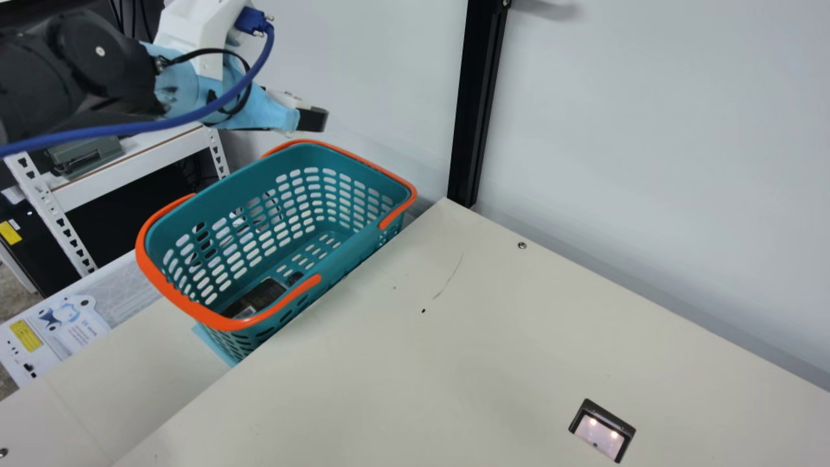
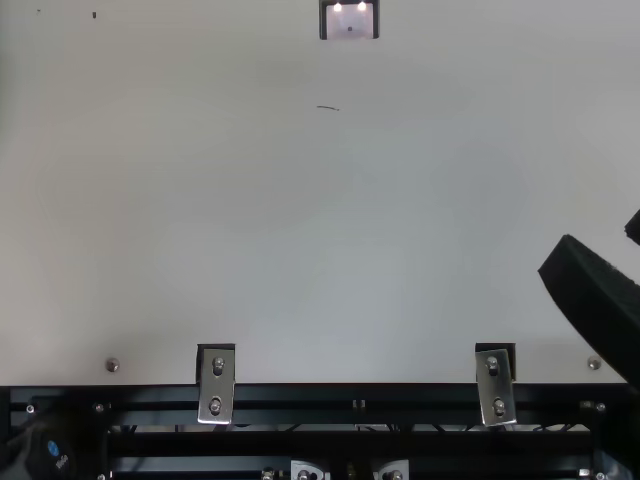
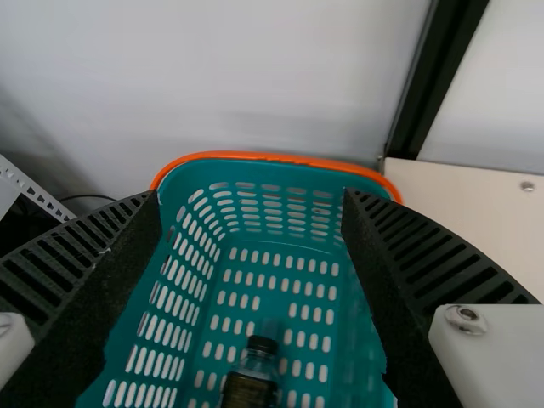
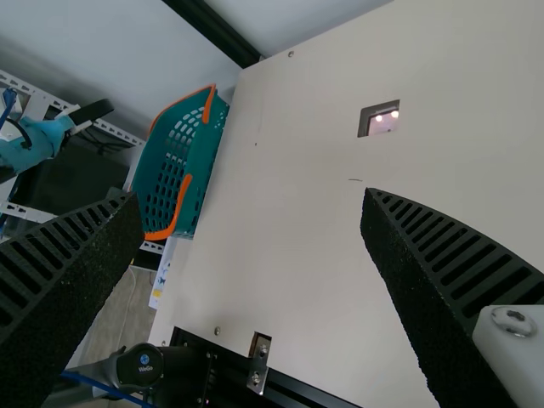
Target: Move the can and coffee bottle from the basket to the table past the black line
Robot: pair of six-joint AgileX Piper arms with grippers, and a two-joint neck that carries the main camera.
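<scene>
The teal basket (image 1: 259,188) with orange handles stands beside the table's left edge. A dark item (image 1: 259,297) lies low in its near end. The left wrist view has the basket (image 3: 289,221) with a black-capped bottle (image 3: 252,378) of dark contents inside. Above the basket's far end is my left gripper (image 1: 313,119); in its wrist view the left gripper (image 3: 251,200) is open, nothing between its fingers. My right gripper (image 2: 600,236) is over the table's right side; the right gripper (image 4: 252,201) stands open and holds nothing. I cannot make out a can.
The cream table (image 1: 363,363) has a lit inset panel (image 1: 602,431) and a thin dark mark (image 1: 449,277). A black post (image 1: 476,104) rises at the back corner against the white wall. White shelving (image 1: 136,162) stands behind the basket. Metal brackets (image 2: 216,384) line the table's front edge.
</scene>
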